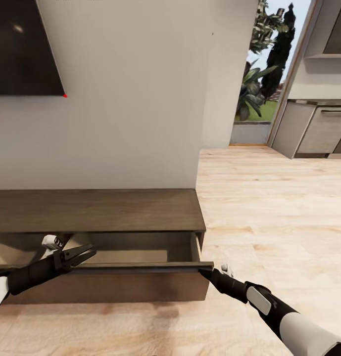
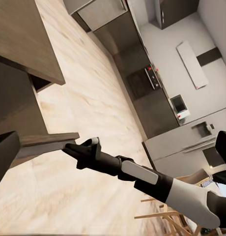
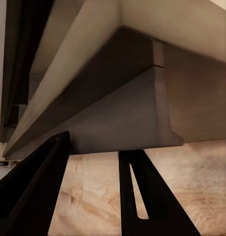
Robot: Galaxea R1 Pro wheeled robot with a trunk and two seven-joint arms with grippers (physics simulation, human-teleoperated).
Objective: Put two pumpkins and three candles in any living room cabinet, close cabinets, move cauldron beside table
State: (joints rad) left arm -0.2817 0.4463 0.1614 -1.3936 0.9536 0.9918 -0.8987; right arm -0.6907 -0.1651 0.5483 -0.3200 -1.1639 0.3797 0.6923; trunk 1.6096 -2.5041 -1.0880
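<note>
Long, low dark brown wooden cabinet (image 1: 96, 210) against the white wall, its drawer (image 1: 140, 269) pulled out, pale interior showing. Left gripper (image 1: 83, 254) over the drawer's front edge, fingers wide apart, empty. Right gripper (image 1: 206, 271) at the drawer's front right corner, fingers apart, holding nothing.

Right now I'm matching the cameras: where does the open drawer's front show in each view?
Head view: drawer front, lower centre, under the cabinet top.
Left wrist view: its end, at the left edge.
Right wrist view, upper middle, beyond the fingers.
Shared landmark: right gripper at the drawer's corner.
</note>
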